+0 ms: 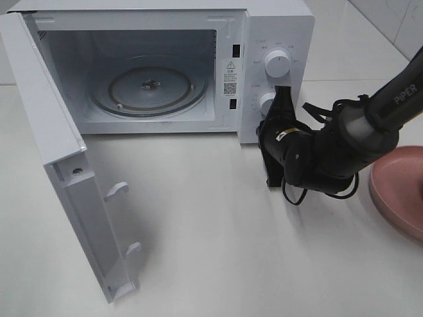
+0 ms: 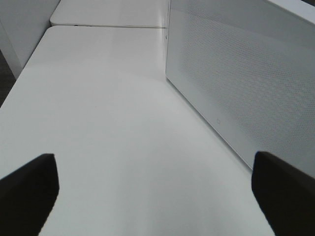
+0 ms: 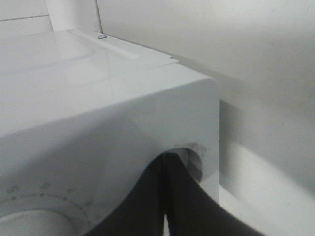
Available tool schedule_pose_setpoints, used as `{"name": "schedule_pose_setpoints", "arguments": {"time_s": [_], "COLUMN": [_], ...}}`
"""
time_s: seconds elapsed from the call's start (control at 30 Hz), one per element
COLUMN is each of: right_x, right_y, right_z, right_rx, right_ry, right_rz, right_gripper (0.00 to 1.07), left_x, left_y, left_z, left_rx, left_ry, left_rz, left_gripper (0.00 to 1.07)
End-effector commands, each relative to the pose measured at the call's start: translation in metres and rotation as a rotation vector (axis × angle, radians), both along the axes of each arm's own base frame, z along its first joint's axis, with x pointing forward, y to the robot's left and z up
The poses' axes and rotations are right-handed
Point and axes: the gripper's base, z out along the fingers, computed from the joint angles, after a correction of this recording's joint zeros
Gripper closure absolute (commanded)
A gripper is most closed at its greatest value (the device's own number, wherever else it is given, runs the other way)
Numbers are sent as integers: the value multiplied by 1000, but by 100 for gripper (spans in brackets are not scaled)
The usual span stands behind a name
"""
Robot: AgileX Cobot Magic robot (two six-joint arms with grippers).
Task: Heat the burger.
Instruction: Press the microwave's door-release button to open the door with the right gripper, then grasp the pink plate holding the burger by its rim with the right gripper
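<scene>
R pincer (image 1: 283, 92) pinched shut, tips at the microwave (image 1: 165, 13) panel beside the lower knob (image 1: 266, 104) | L pincer (image 2: 155, 169) spread wide, high over the table (image 2: 113, 123) by the oven's side wall | door (image 1: 46, 112) swung open | burger: can't spot it in any view | plate (image 1: 403, 188) on my right
</scene>
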Motion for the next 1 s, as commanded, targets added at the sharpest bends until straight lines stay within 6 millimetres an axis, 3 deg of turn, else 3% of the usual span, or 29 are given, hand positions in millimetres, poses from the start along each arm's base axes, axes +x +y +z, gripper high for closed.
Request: {"name": "schedule_pose_setpoints", "arguments": {"time_s": [0.03, 0.6, 1.0], "right_x": [10, -26, -61], "right_y": [-3, -7, -16], "right_z": [32, 27, 45], "right_rx": [20, -97, -347], "right_ry": [-145, 91, 208], "right_rz": [15, 195, 457], "right_gripper": [107, 107, 107], "left_x": [-2, -2, -2], "left_y": [0, 0, 0], "left_z": [0, 0, 0], "left_rx": [-6, -6, -6], "left_ry": [-32, -32, -32], "left_rz": [4, 4, 4], "left_gripper": [4, 4, 4]}}
